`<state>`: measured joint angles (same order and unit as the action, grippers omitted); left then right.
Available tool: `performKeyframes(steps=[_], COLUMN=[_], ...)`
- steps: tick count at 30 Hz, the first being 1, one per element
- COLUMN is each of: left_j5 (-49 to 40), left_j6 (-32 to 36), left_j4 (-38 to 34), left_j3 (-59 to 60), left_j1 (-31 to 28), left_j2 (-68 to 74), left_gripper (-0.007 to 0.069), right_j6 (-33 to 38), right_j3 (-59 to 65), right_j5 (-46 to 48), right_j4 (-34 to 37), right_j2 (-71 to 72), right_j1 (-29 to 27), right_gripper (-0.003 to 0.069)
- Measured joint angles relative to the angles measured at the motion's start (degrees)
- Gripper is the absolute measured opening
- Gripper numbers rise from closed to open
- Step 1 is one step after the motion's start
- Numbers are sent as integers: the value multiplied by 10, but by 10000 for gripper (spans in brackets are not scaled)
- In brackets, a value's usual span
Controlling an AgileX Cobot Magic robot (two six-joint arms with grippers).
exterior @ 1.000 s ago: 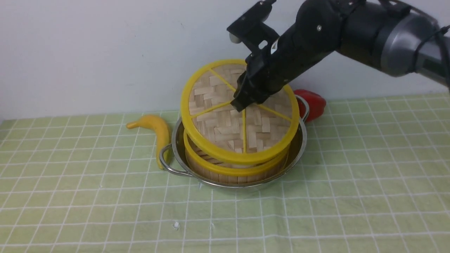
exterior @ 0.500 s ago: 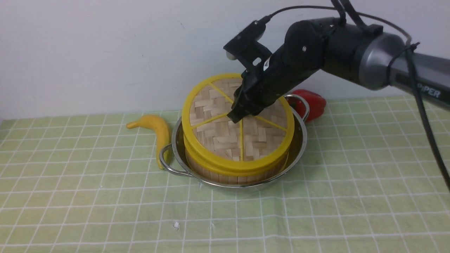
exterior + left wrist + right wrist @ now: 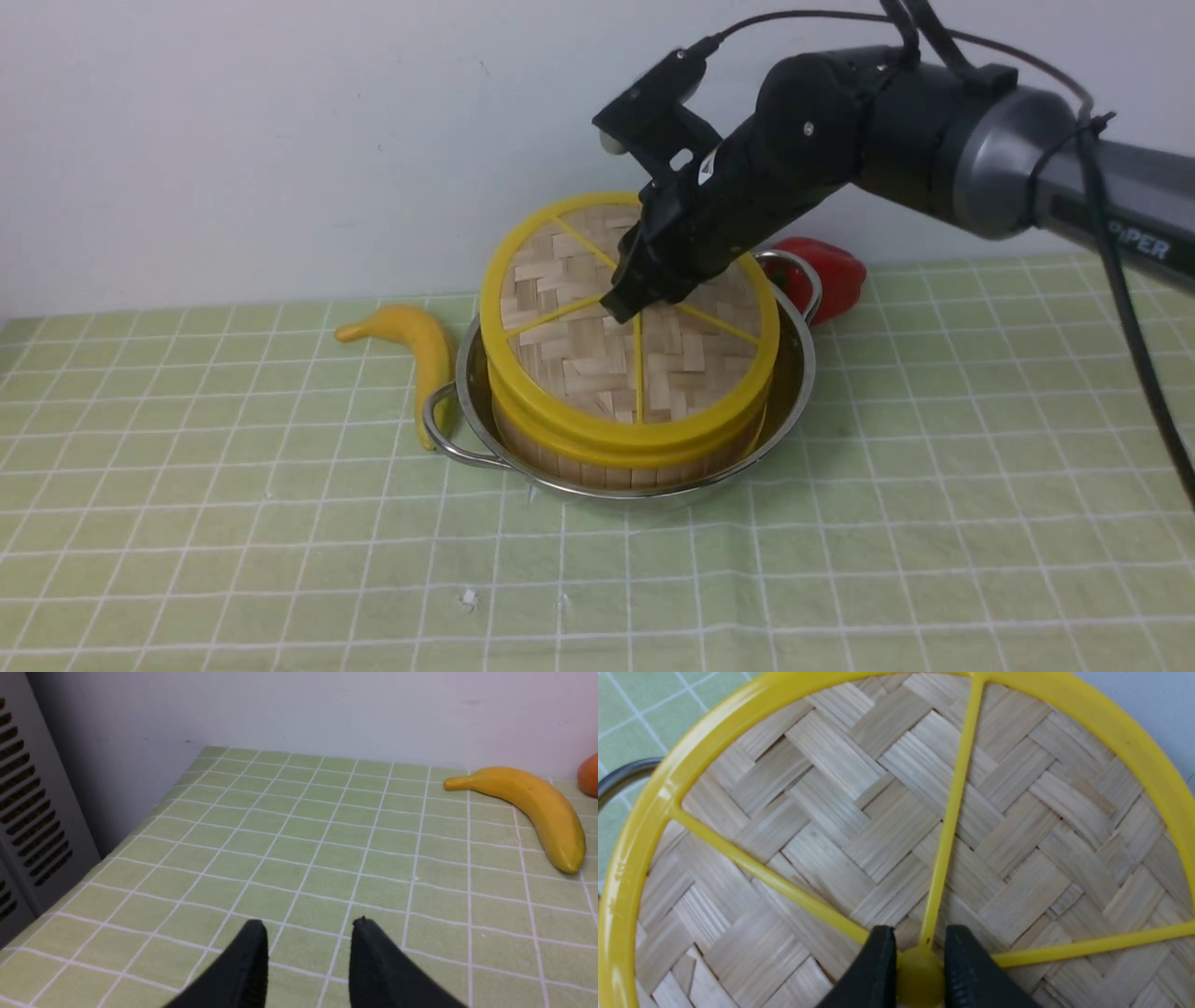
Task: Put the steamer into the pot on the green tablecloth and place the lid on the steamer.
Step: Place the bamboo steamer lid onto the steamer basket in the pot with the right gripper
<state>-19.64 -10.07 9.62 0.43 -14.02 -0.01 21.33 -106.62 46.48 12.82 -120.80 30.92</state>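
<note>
right gripper [image 3: 920, 940] clamped on lid [image 3: 831, 812], arm angled down; left gripper [image 3: 309, 926] parted, empty.

The pot [image 3: 801, 369] sits on the tablecloth [image 3: 934, 523], centre, towards the back. In it, the steamer [image 3: 607, 474]; on that, the lid [image 3: 569, 336]. Just left of the pot, beside its handle, the banana [image 3: 425, 341]. Behind the pot, to the right, the pepper [image 3: 836, 275].

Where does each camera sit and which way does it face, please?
Front view: between the arms, facing forward at the pot on the green tablecloth; right arm shows, right gripper on the lid.
Left wrist view: at the left wrist, looking past the open left gripper to the banana.
Right wrist view: at the right wrist, close above the lid; jaws clamp its knob.
Shared: front and left wrist show the banana; front and right wrist, the lid.
</note>
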Motion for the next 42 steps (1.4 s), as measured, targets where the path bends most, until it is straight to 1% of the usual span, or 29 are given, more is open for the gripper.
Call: performKeyframes(steps=[7, 19, 38, 41, 42], left_j5=[0, 0, 0, 0, 0], left_j6=[0, 0, -1, -1, 0], left_j4=[0, 0, 0, 0, 0], left_j3=[0, 0, 0, 0, 0], left_j1=[0, 0, 0, 0, 0], left_j2=[0, 0, 0, 0, 0], left_gripper=[243, 243, 243, 243, 243], right_j6=[2, 26, 29, 29, 29], right_j3=[0, 0, -2, -2, -2], right_j5=[-4, -23, -50, -52, -54], right_j4=[2, 2, 8, 7, 6], right_j2=[-17, -22, -46, -46, -46], right_j1=[0, 0, 0, 0, 0], right_gripper=[144, 144, 144, 154, 171])
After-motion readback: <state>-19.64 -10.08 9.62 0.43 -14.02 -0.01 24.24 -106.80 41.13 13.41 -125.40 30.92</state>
